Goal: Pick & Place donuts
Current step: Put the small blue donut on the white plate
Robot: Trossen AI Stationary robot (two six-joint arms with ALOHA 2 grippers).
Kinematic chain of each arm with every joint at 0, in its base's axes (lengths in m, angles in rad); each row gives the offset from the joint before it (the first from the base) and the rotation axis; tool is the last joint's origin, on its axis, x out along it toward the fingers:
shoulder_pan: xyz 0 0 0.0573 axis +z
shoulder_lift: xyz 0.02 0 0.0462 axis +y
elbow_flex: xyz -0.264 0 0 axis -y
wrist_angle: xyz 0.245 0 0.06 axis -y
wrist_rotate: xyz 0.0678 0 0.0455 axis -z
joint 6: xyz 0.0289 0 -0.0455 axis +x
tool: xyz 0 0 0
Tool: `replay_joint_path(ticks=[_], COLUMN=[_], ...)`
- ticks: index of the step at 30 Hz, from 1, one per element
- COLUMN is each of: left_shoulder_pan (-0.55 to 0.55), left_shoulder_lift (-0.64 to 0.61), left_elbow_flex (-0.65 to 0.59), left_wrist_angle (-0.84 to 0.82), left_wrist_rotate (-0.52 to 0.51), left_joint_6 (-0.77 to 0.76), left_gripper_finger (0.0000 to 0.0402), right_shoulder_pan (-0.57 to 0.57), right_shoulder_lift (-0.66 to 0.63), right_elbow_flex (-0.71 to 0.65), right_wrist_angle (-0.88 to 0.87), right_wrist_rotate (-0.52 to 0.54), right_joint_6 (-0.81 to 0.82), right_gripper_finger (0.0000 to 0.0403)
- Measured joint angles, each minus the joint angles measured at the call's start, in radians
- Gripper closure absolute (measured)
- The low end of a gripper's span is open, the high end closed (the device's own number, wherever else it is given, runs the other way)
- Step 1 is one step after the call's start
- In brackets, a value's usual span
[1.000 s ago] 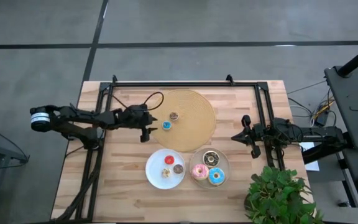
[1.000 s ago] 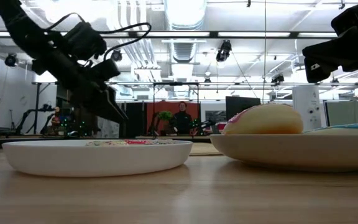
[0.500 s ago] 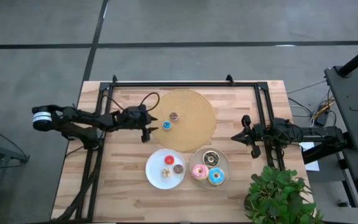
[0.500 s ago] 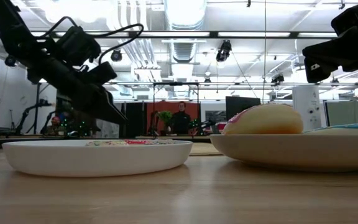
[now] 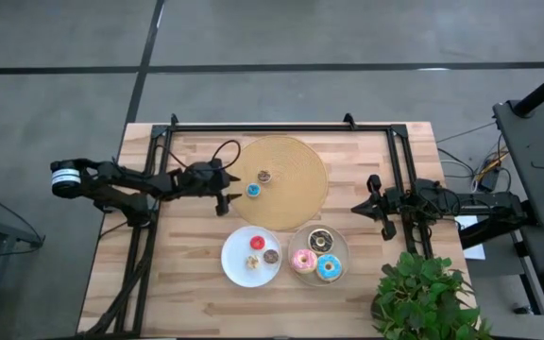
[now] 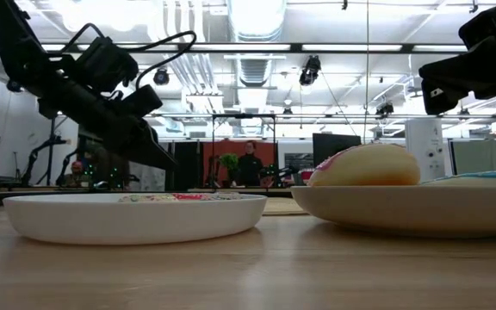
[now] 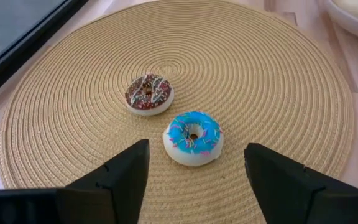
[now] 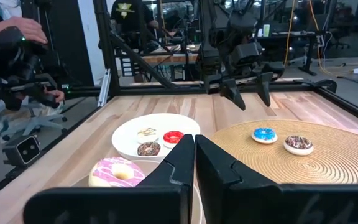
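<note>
**Ana:** We see the left hand [image 5: 223, 200] at the edge of the round woven mat [image 5: 296, 203]. Its two fingers [image 7: 120, 180] are spread wide apart, and they pinch nothing.

**Ben:** Yes, and the tiny blue donut [image 7: 193, 137] lies on the mat just in front of that hand, between the lines of the two fingers. The fingers do not touch it.

**Ana:** We see a tiny brown donut [image 7: 149, 94] close beside the blue one, a bit farther onto the mat. The two are near but apart.

**Ben:** Where is the right hand [image 5: 378, 202]?

**Ana:** It waits at the right side of the counter [image 5: 196, 293], well away from the mat. Its fingers [image 8: 185, 163] are pressed together and hold nothing.

**Ben:** We also see two plates at the front of the counter. The white plate [image 5: 234, 264] holds three tiny donuts: a pale one [image 5: 251, 261], a red one [image 5: 258, 245] and a dark brown one [image 5: 271, 256].

**Ana:** The other plate [image 5: 341, 243] sits just beside it and holds the three bigger donuts. The pink donut [image 5: 302, 261] and the light blue donut [image 5: 329, 269] lie next to each other, and the dark chocolate donut [image 5: 320, 240] lies just behind them.

**Ben:** A green plant [image 5: 428, 297] stands at the front right corner of the counter.

**Ana:** In the right wrist view we see a person's hand [image 8: 20, 28] in the room beyond the counter.
</note>
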Motion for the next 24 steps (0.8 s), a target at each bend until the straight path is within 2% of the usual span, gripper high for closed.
replay_joint_path(ticks=[4, 17, 24], left_shoulder_pan=[0.000, 0.021, 0.039], left_shoulder_lift=[0.000, 0.002, 0.087], left_elbow_flex=[-0.017, -0.080, -0.078], left_wrist_angle=[0.021, 0.176, 0.261], left_wrist_rotate=[0.000, 0.000, 0.000], left_joint_6=[0.006, 0.059, 0.049], left_gripper_finger=[0.0150, 0.0149, 0.0149], right_shoulder_pan=[0.000, 0.000, 0.000], right_shoulder_lift=[0.000, 0.000, 0.000], right_elbow_flex=[0.000, 0.000, 0.000], right_wrist_angle=[0.000, 0.000, 0.000], right_wrist_rotate=[0.000, 0.000, 0.000], right_joint_6=[0.001, 0.003, 0.003], right_gripper_finger=[0.0394, 0.0394, 0.0394])
